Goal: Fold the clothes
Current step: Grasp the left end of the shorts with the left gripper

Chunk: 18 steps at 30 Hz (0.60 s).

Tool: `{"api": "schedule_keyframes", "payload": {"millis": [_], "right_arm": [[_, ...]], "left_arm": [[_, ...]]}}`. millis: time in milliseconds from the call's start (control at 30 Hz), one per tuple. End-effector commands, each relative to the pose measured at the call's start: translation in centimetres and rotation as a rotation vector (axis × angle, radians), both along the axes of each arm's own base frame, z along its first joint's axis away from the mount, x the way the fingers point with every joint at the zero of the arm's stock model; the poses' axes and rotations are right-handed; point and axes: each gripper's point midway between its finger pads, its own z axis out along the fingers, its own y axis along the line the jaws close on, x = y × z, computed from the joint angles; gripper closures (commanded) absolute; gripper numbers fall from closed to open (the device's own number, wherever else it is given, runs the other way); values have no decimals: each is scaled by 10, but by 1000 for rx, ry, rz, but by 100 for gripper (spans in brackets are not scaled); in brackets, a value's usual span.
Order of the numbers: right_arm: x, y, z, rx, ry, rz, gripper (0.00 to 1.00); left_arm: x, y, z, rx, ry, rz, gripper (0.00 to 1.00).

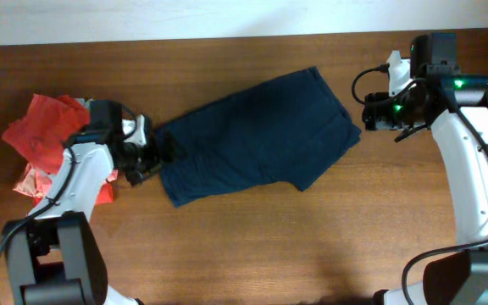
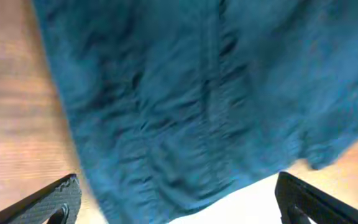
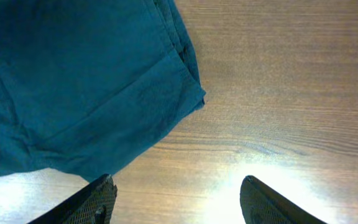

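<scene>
The dark navy-blue garment (image 1: 257,135) lies spread flat and slightly tilted across the middle of the wooden table. My left gripper (image 1: 161,152) is at the garment's left edge, open, with the cloth (image 2: 197,99) lying between and beyond its fingers (image 2: 176,202). My right gripper (image 1: 371,112) is just off the garment's right corner, open and empty over bare wood (image 3: 176,196). The garment's corner (image 3: 86,87) fills the upper left of the right wrist view.
A pile of red-coral and light-blue garments (image 1: 45,140) lies at the left end of the table, behind my left arm. The table's far edge (image 1: 185,40) runs along the top against a white wall.
</scene>
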Motion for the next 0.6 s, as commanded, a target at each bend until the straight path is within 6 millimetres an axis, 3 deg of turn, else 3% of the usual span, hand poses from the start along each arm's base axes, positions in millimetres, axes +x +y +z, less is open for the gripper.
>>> {"api": "schedule_keyframes", "payload": {"millis": [0,233,433,567], "right_arm": [[4,-4,-33,-11,65,-5,31],[22,-9,-83,-2,116,-21,30],[33,-5,-112,60,148,-14,30],[39,-1,-145,87,199,-8,30]], "left_arm": [[-21,-1,-22,105,41,-67,1],[-30,-24,-49,107,-9,-127,1],[-27,-26,-53,107,-39,-131,1],[-27,-26,-53,107,-36,-132,1]]}}
